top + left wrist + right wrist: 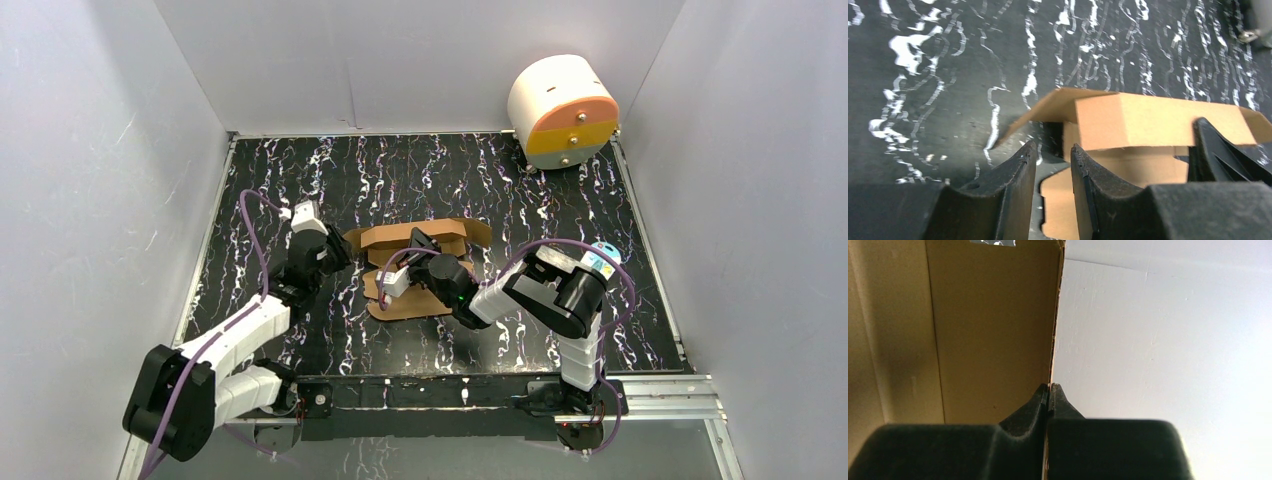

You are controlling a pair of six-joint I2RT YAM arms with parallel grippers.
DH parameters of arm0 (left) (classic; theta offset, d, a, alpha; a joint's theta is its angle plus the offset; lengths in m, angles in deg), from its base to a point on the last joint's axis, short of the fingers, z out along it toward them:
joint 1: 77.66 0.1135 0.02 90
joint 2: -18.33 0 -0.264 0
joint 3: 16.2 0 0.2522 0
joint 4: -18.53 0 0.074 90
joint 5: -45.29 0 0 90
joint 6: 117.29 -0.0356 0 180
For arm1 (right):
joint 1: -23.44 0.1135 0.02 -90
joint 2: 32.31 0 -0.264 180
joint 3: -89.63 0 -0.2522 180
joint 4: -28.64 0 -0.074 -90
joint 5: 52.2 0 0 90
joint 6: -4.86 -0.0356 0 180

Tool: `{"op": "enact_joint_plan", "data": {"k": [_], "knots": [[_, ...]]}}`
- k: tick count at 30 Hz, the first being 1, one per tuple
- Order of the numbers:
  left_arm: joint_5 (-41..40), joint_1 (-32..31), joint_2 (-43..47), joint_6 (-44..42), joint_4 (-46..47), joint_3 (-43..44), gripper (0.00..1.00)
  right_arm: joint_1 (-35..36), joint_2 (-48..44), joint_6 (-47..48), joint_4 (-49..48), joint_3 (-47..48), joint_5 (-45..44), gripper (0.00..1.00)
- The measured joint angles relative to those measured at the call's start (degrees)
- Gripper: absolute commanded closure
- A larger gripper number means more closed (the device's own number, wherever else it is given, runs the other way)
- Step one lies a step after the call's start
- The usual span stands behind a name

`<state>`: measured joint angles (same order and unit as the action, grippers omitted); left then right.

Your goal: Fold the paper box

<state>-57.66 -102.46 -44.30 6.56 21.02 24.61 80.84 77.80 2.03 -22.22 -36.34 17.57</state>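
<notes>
Right gripper (1049, 387) is pinched shut on a thin upright wall of the paper box (385, 238). The cardboard edge runs straight down between its two black fingertips, with the brown inner face to one side of them and plain white on the other. Left gripper (1050, 150) stands narrowly apart with nothing clamped between its tips. Dark surface and a bit of cardboard lying beyond show through the gap.

White walls (400, 60) rise around both grippers on three sides. The black table (560, 200), streaked with white, lies under them.

The box sits on the table between the two grippers, half raised. It is just ahead of the left gripper's tips and is held from the other side by the right one. In the left wrist view its folded top panel (1148, 120) hangs above the tips, with a black finger (1218, 155) of the right gripper at its far end.

A white cylinder (560, 100) with an orange-and-yellow face rests in the corner, well beyond the right gripper.

One flap (1048, 107) slants down to the table just above the left gripper's tips. Another flap (410, 305) lies flat on the table below the right gripper.
</notes>
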Motion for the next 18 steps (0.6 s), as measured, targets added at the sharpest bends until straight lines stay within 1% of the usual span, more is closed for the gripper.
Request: {"op": "enact_joint_plan", "data": {"k": [4, 8, 14, 18], "knots": [[-4.83, 0.81, 0.59, -1.79, -1.27, 0.00, 0.70, 0.00, 0.00, 0.00, 0.00, 0.00, 0.00, 1.00], [-6.93, 1.84, 0.33, -3.30, -0.92, -0.07, 0.70, 0.00, 0.00, 0.00, 0.00, 0.00, 0.00, 1.00], [-5.79, 3.39, -4.42, -4.98, 1.33, -0.04, 0.71, 0.00, 0.00, 0.00, 0.00, 0.00, 0.02, 1.00], [-3.91, 3.65, -7.06, -5.88, 1.77, 0.00, 0.76, 0.00, 0.00, 0.02, 0.02, 0.00, 0.02, 1.00]]}}
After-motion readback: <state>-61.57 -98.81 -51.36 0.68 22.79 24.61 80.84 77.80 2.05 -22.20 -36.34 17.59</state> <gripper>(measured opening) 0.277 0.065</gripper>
